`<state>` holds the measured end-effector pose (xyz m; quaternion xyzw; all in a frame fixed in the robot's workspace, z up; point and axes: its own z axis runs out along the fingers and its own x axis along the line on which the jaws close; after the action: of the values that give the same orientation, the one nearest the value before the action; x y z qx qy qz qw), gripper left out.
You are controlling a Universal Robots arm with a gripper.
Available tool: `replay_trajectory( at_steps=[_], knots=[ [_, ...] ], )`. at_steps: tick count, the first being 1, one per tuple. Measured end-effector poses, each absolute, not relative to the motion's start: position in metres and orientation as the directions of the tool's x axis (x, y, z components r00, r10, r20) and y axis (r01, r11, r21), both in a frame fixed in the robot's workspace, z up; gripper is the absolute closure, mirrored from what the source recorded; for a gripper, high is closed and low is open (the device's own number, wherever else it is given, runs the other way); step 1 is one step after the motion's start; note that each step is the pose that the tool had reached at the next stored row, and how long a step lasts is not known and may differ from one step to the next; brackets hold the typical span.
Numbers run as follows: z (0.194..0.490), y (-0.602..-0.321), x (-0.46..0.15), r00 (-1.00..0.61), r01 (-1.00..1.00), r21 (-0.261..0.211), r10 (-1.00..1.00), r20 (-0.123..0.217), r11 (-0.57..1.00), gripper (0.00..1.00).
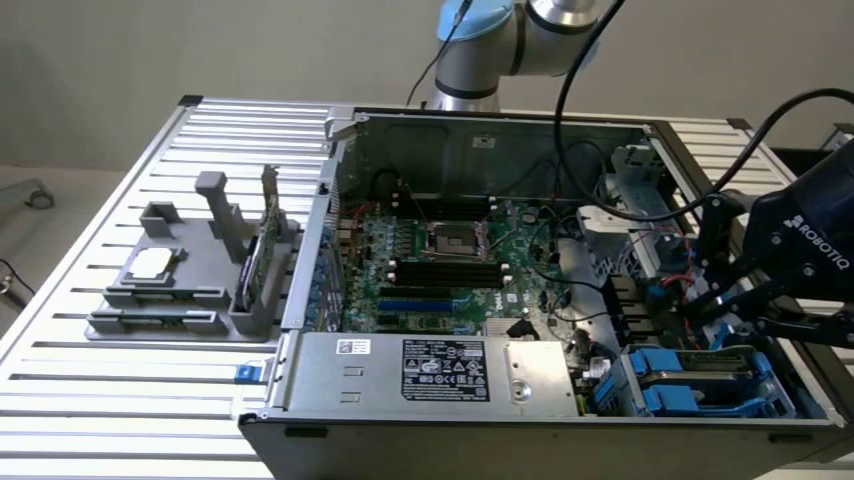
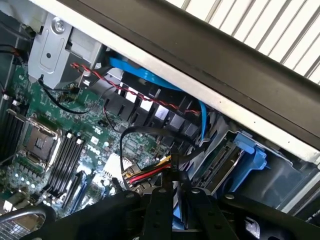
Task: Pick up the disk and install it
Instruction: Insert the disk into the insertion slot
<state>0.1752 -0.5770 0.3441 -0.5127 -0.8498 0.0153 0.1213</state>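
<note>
An open computer case (image 1: pixel 627 135) lies on the slatted metal tabletop (image 1: pixel 107 400), with its green motherboard (image 1: pixel 441 260) exposed. The disk (image 1: pixel 707 365) sits in the drive bay at the case's near corner on the exterior view's right. Its blue carrier frames the silver-grey body, and in the wrist view the disk (image 2: pixel 222 162) lies slanted in that bay just under the case's dark edge. The black gripper (image 1: pixel 705 298) hangs inside the case above and just beside the bay, not touching the disk. In the wrist view the gripper (image 2: pixel 179 200) has its fingers (image 2: pixel 159 215) drawn close together with only a narrow gap and something thin clamped between them. A bundle of red, yellow and black wires (image 2: pixel 145 175) runs just beyond the fingers, and a blue flat cable (image 2: pixel 150 77) curves along the case wall. A grey power supply box (image 1: pixel 441 372) with a black-and-white sticker lies along the case's near side. Outside the case, on the exterior view's left, a grey fixture (image 1: pixel 174 310) holds a small square processor chip (image 1: pixel 151 265).
</note>
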Motion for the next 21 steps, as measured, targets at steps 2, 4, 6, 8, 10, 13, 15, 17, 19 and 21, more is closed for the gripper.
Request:
replay_trajectory(
  at_steps=[2, 4, 6, 8, 10, 13, 15, 17, 19, 21],
  knots=[
    [0.344, -0.5769, 0.1752, -0.423, 0.879, -0.152, 0.887, 0.187, 0.452, 0.84],
    [0.344, -0.577, 0.1752, -0.402, 0.889, -0.154, 0.897, 0.183, 0.43, 0.84],
    [0.344, -0.577, 0.1752, -0.381, 0.899, -0.157, 0.907, 0.178, 0.408, 0.84],
    [0.344, -0.577, 0.1752, -0.362, 0.908, -0.16, 0.917, 0.171, 0.388, 0.84],
    [0.3441, -0.577, 0.1752, -0.345, 0.915, -0.163, 0.925, 0.161, 0.37, 0.84],
    [0.344, -0.577, 0.1752, -0.321, 0.924, -0.17, 0.936, 0.143, 0.343, 0.84],
    [0.3439, -0.577, 0.1752, -0.305, 0.93, -0.174, 0.943, 0.131, 0.325, 0.84],
    [0.344, -0.577, 0.1752, -0.288, 0.935, -0.178, 0.95, 0.118, 0.306, 0.84],
    [0.344, -0.577, 0.1752, -0.272, 0.94, -0.182, 0.956, 0.106, 0.288, 0.84],
    [0.344, -0.577, 0.1752, -0.256, 0.945, -0.185, 0.962, 0.094, 0.27, 0.84]
  ],
)
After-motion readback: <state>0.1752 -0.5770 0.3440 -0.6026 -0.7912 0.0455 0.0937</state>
